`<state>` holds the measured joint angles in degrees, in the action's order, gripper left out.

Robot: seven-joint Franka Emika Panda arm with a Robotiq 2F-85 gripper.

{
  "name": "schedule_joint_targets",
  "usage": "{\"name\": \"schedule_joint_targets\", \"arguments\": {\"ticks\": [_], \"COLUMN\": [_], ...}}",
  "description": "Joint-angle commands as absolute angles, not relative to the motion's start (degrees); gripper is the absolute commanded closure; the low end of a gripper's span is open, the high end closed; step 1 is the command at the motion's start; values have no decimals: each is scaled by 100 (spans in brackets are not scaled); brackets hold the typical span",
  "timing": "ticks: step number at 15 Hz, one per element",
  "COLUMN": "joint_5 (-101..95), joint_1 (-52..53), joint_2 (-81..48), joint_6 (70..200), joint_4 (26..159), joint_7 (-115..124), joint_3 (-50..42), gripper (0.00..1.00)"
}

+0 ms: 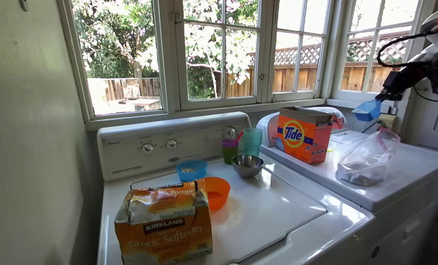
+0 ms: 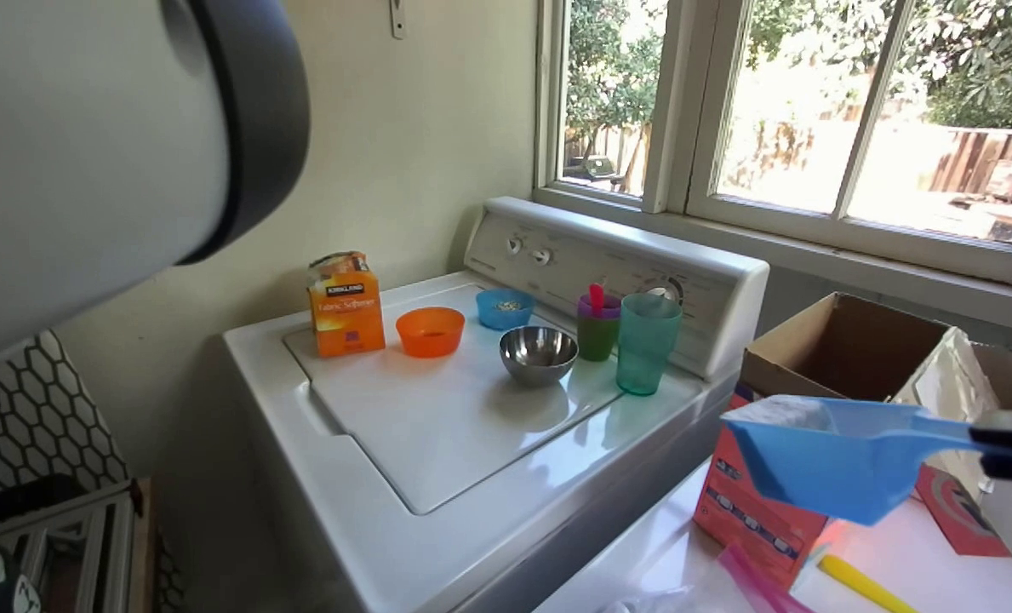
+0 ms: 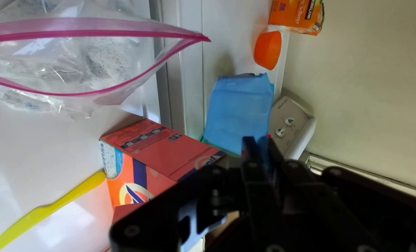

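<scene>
Powder [image 2: 780, 412] in a blue scoop [image 2: 829, 464] — fingers [image 3: 251, 152] closed on its handle [image 2: 935, 431] — shows in an exterior view, not the wrist's.

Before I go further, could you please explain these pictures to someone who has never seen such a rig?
The machine is a Franka Panda arm. Its Robotiq gripper is closed on a blue scoop of white powder. Two pictures are taken from outside the robot, the third from its wrist. On the washer stand a Kirkland Fabric Softener box, an orange bowl, a blue bowl, a metal bowl, a green cup and a teal tumbler. The neighbouring appliance bears an open Tide box, a zip-top bag and a yellow utensil.
</scene>
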<state>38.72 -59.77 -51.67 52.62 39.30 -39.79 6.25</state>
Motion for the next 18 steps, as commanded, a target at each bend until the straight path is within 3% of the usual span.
{"name": "schedule_joint_targets", "arguments": {"ticks": [1,10,18], "joint_5": [3768,3669,2641], "joint_1": [-5779,-5174,-4422], "joint_2": [-5053,-4556,-3743], "joint_6": [5247,5710,5969], "joint_4": [4054,4722,6306], "joint_7": [-3862,-3799,-4599], "joint_3": [596,480,459], "gripper": [98,98,98]}}
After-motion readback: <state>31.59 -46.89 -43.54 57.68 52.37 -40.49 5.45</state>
